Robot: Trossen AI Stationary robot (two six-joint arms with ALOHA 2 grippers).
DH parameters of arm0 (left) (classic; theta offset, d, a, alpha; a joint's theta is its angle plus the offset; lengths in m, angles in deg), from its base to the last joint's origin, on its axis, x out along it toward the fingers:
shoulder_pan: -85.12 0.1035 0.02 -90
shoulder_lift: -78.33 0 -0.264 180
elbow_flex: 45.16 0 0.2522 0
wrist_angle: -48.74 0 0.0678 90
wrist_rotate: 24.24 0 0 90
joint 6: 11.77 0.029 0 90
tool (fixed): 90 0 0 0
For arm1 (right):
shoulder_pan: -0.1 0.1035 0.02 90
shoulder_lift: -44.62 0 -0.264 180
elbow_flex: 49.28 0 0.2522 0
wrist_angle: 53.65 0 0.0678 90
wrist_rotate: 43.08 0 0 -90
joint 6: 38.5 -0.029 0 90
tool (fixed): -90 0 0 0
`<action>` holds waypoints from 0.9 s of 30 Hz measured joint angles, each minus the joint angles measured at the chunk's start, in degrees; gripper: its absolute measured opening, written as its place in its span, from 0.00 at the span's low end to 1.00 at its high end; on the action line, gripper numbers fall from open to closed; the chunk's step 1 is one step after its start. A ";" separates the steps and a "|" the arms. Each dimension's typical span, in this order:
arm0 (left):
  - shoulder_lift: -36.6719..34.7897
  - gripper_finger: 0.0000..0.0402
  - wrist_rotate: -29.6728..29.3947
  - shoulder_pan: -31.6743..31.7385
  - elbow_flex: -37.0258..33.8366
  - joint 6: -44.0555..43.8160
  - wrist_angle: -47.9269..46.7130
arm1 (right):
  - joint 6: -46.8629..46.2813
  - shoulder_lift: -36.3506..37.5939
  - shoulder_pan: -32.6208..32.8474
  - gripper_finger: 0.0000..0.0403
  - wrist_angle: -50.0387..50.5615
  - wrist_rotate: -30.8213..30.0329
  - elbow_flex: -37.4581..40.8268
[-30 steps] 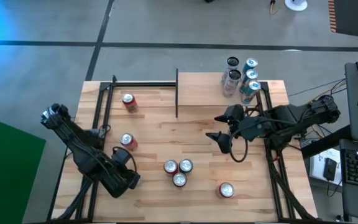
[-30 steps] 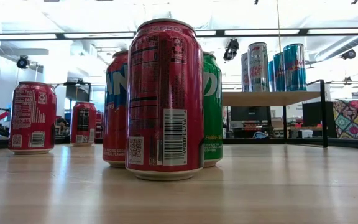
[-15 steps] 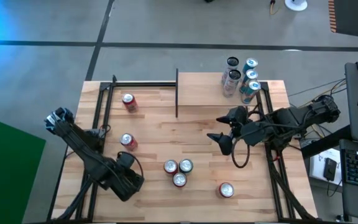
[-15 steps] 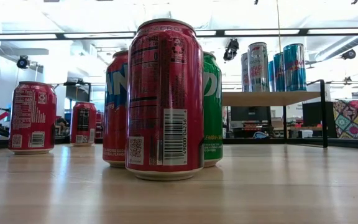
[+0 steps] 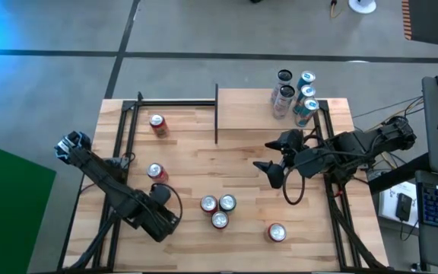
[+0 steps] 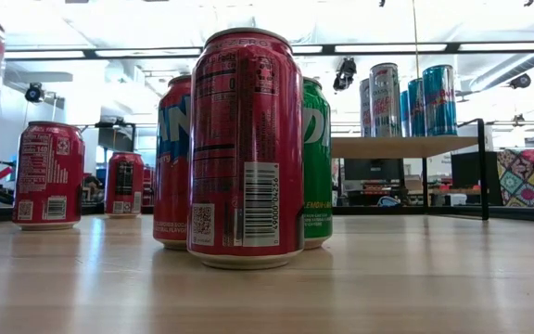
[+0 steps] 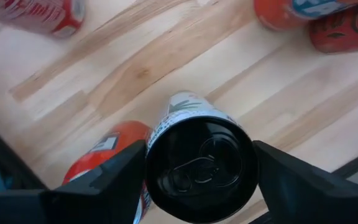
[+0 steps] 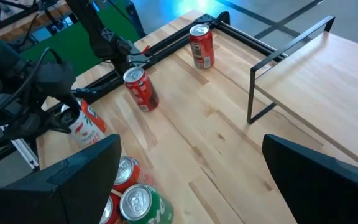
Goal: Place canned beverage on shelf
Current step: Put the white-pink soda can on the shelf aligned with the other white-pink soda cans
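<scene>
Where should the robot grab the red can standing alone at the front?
Round its middle, from the side: the red can stands upright, bare wood around. The open right gripper is nearest; the left gripper holds a white can.

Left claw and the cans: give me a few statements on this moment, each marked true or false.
1. The left claw is shut on a white can with a black top. True.
2. The shelf is bare. False: four tall cans stand at its far right end.
3. The right claw holds a can. False: it is open and holds nothing, beside the shelf.
4. Three cans stand clustered at the table's near middle. True.
5. A red can stands alone near the table's front right. True.
</scene>
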 joint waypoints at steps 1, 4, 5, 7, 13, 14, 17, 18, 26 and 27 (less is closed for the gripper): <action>-0.06 0.62 -0.05 0.37 -0.27 0.75 0.63 | 0.00 0.00 0.00 0.94 -0.01 0.02 0.00; -0.10 0.62 0.01 1.44 -0.49 2.69 1.51 | 0.00 0.11 0.00 0.94 0.03 0.04 0.00; -0.10 0.63 0.01 1.74 -0.44 3.42 1.63 | 0.00 0.12 0.00 0.94 0.01 0.07 0.00; -0.08 0.64 -0.05 2.34 -0.17 5.34 1.69 | -0.02 0.27 0.02 0.94 0.03 0.09 0.00; 0.06 0.63 -1.82 4.83 0.93 12.92 0.95 | 0.09 0.42 0.00 0.94 0.05 0.15 0.00; 0.04 0.63 -1.86 5.35 1.29 14.84 0.81 | 0.30 0.42 0.00 0.94 0.07 0.15 0.00; -0.14 0.63 -1.85 6.93 2.11 22.03 1.16 | 1.06 0.42 -0.01 0.94 1.90 0.14 0.00; -0.14 0.63 -1.82 7.56 2.25 24.15 1.11 | 0.95 0.42 -0.15 0.94 3.66 0.04 0.00; -0.16 0.63 -1.82 13.87 5.15 41.32 0.96 | -4.92 0.42 -0.44 0.94 11.65 -0.12 1.91; -0.15 0.63 -1.82 14.59 6.20 44.02 1.18 | -4.46 0.42 -0.37 0.94 10.63 -0.11 2.65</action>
